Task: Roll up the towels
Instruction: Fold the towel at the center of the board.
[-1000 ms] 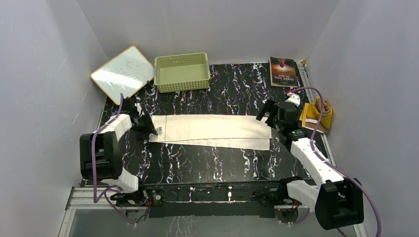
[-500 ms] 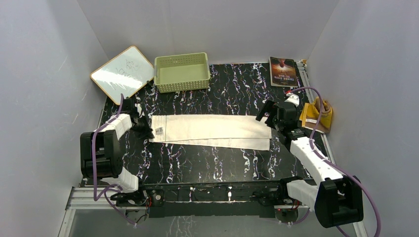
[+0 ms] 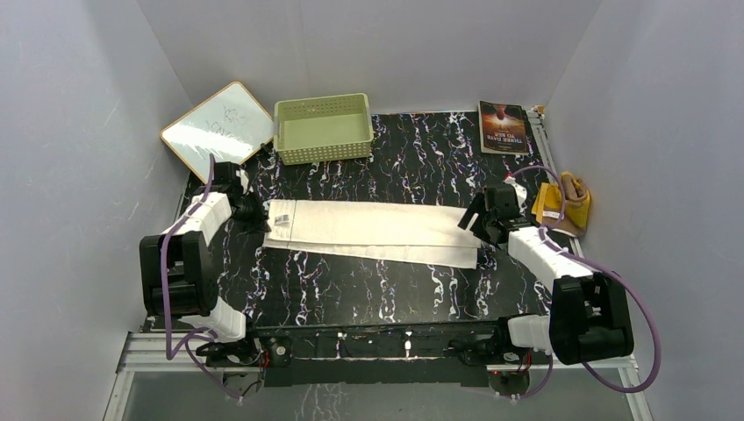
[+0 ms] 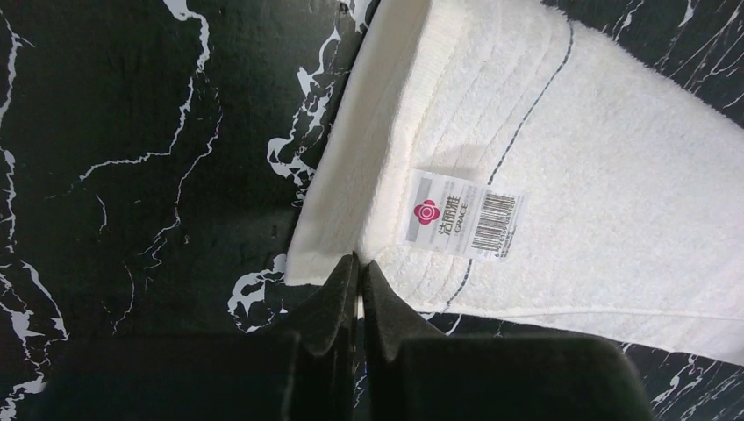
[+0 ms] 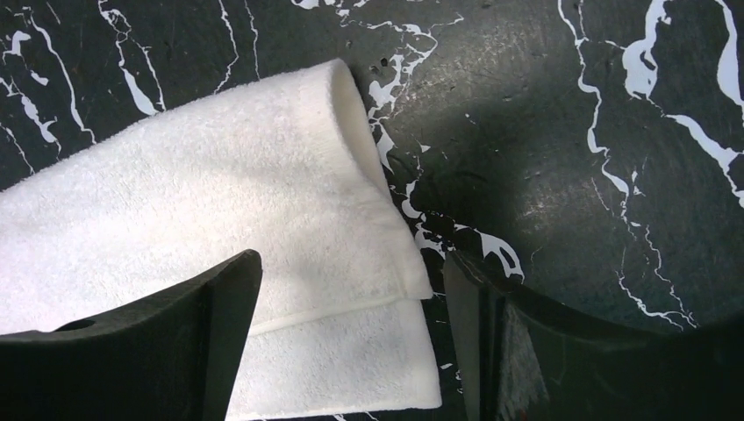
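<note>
**Item: white towel** (image 3: 373, 232). Folded to a long strip, flat on the black marbled table (image 3: 377, 289). Long axis side to side, one short end at each gripper. No roll started.

**Left gripper** (image 4: 358, 263). Fingers pressed tight together, nipping the near corner of the strip's left hem, as far as can be judged. Hem turned up just beyond the fingertips, printed label (image 4: 463, 215) a little further ahead. Rest of the strip running away ahead and to the right.

**Right gripper** (image 5: 351, 263). Jaws wide apart, nothing held. Straddling the strip's right end, with the corner lying between the fingers.

**Brown towel** (image 3: 566, 200). Crumpled, yellow side showing, just outboard of the right gripper and well apart from the left. Not rolled.

**Governing relation.** Strip directly between the two grippers, along the line joining them. Each arm nearest its own end, the left end already pinched. Judged: roll to travel along that long axis, from one short end toward the opposite gripper. Hem to be kept square, or the roll likely to come out cone-shaped.

**Also present, beyond both grippers.** Green basket (image 3: 323, 127), whiteboard (image 3: 219, 130), book (image 3: 503, 127).
</note>
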`<state>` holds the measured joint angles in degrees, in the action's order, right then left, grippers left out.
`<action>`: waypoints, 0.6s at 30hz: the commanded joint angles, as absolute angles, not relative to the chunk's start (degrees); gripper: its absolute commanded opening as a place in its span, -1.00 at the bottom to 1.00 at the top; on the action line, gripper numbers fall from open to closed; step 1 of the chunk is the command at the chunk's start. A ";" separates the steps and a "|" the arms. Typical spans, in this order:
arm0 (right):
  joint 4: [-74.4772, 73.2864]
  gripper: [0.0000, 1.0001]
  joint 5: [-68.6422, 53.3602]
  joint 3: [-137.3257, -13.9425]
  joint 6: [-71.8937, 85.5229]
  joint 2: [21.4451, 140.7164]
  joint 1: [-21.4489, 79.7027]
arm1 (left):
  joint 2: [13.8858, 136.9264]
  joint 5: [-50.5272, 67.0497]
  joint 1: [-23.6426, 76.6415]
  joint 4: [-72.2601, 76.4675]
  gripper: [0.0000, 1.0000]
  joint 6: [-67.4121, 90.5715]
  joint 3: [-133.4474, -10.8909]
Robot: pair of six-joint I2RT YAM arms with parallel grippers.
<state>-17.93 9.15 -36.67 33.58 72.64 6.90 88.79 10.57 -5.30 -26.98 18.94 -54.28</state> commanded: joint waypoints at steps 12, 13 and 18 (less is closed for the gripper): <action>-19.51 0.04 7.09 -34.68 36.12 72.17 5.64 | 88.27 10.17 -5.48 -29.18 -1.00 19.27 -56.32; -19.25 0.02 7.24 -34.53 36.09 72.54 5.62 | 88.39 10.19 -5.50 -29.18 -1.00 19.17 -56.40; -18.61 -0.02 7.60 -33.99 36.12 73.84 4.95 | 88.50 10.11 -5.45 -29.61 -1.00 18.90 -56.91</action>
<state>-20.05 7.11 -34.04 35.53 73.10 5.82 88.79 10.24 -5.30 -27.53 19.07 -55.51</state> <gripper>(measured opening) 0.496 0.010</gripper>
